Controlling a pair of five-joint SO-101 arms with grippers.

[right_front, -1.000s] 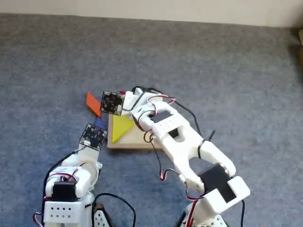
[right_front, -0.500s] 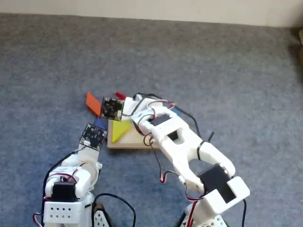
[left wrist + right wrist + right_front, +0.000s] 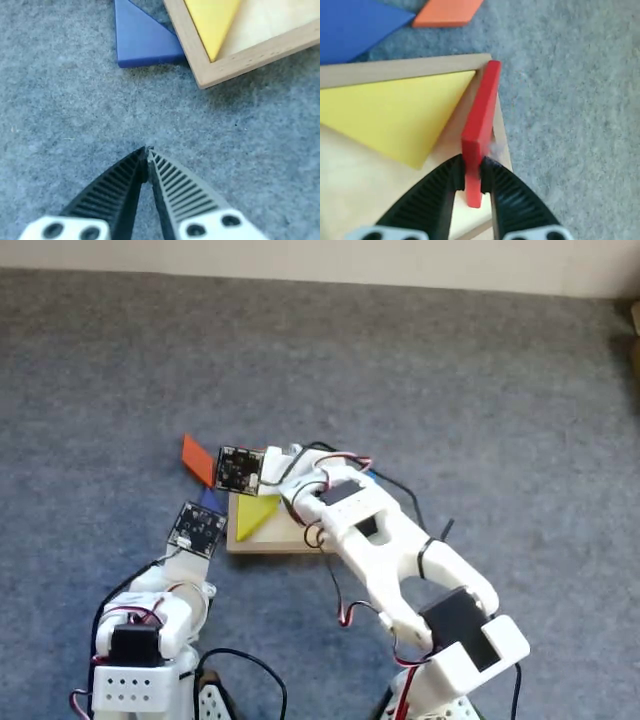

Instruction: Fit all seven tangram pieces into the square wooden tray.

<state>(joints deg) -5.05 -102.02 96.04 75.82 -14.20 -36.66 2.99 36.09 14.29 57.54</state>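
So, early days: we see one yellow triangle (image 3: 395, 112) seated in the tray (image 3: 380, 67), while the blue triangle (image 3: 140, 40) and orange piece (image 3: 447, 11) wait on the carpet (image 3: 480, 390) beyond it. Our right jaws clamp the red piece (image 3: 480, 120), on edge over the tray rim. Left jaws are pinched together, empty.

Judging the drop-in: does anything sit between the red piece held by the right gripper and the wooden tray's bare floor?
Nothing visible does. The flat red wooden piece, held on edge in the right gripper, is at the square wooden tray's rim, close beside the yellow triangle lying inside. Bare wood of the tray shows next to it.
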